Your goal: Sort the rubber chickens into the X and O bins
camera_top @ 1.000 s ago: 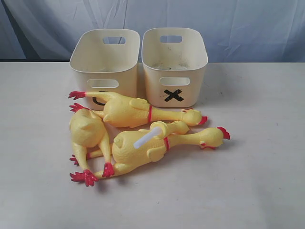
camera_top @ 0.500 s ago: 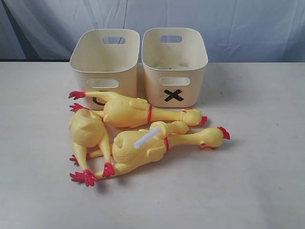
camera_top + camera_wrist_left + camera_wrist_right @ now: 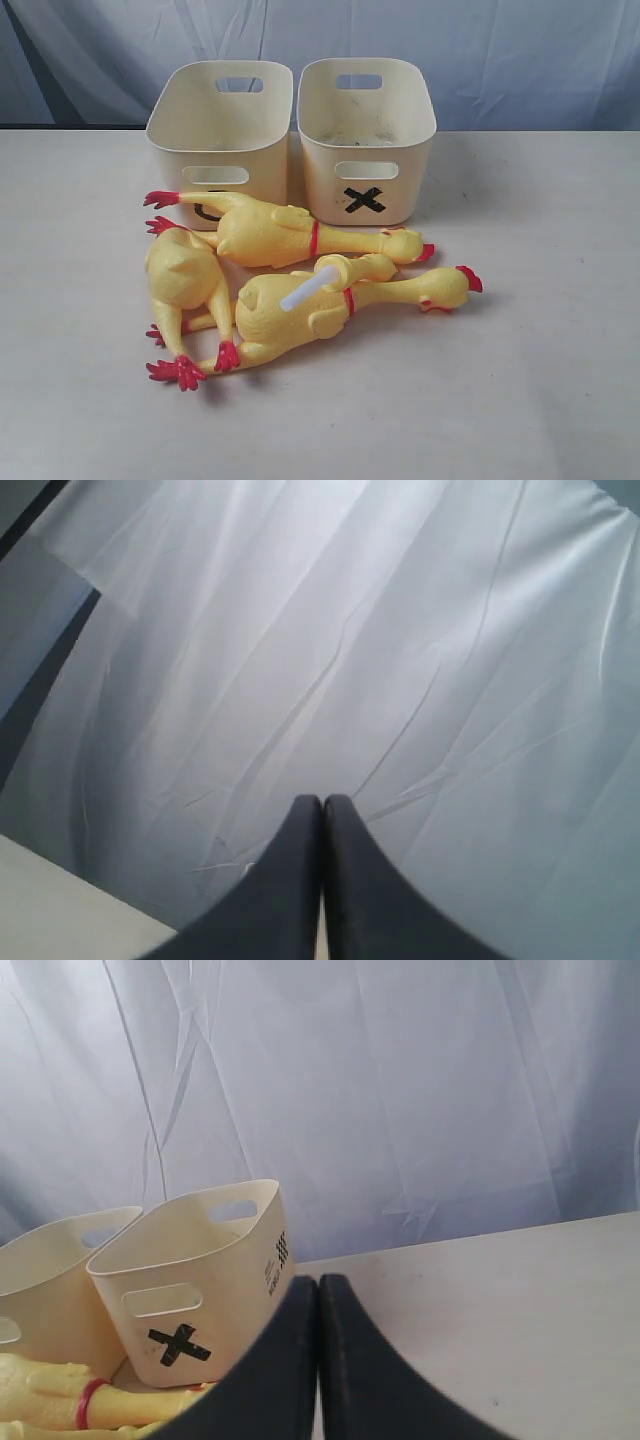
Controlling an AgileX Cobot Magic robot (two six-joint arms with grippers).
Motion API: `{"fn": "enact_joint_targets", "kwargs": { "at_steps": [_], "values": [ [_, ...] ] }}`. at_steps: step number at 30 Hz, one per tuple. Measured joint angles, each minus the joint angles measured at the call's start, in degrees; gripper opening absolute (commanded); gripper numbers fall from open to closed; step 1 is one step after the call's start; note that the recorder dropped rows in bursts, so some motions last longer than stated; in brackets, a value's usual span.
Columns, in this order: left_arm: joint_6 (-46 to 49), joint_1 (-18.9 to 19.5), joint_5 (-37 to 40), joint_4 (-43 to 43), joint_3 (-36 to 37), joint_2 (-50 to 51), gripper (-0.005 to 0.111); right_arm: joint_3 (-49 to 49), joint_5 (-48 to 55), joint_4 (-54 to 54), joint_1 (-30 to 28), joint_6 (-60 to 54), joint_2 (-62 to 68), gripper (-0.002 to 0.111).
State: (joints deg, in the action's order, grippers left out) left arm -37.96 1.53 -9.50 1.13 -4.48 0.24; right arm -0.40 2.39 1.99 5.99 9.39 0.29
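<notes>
Chickens [image 3: 268, 236] look light, soft, squashy; a slim neck [image 3: 395, 292] seems the easiest pinch. Left gripper [image 3: 322, 802] and right gripper [image 3: 318, 1282] are pressed together, empty.

Yellow rubber chickens [image 3: 290, 275] with red feet and combs; cream bins [image 3: 366, 135] marked in black; white table [image 3: 540, 360].

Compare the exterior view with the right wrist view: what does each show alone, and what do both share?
Only the exterior view: the whole pile of rubber chickens, one's white tube, their red feet. Only the right wrist view: the right gripper, shut and empty, and a printed label on the side of the X bin. Both: the X bin, the second bin, the table, one chicken's red neck band.
</notes>
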Motion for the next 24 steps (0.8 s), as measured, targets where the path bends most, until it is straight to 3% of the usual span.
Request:
{"fn": "enact_joint_targets", "kwargs": {
  "at_steps": [4,10,16,24],
  "values": [
    [-2.99,-0.46,0.45,7.56,-0.34,0.00,0.000,0.00,-3.78,4.00,0.00,3.04,0.00,-0.001],
    [-4.60,-0.46,1.95,9.57,-0.34,0.00,0.000,0.00,-9.86,14.56,0.00,9.48,0.00,-0.001],
    [-4.72,-0.46,6.08,10.82,-0.34,0.00,0.000,-2.46,-5.11,15.94,0.00,10.11,0.00,-0.001],
    [-4.72,-0.46,6.42,10.82,-0.34,0.00,0.000,-14.73,7.93,14.91,0.00,4.56,4.29,-0.001]
  ]
}}
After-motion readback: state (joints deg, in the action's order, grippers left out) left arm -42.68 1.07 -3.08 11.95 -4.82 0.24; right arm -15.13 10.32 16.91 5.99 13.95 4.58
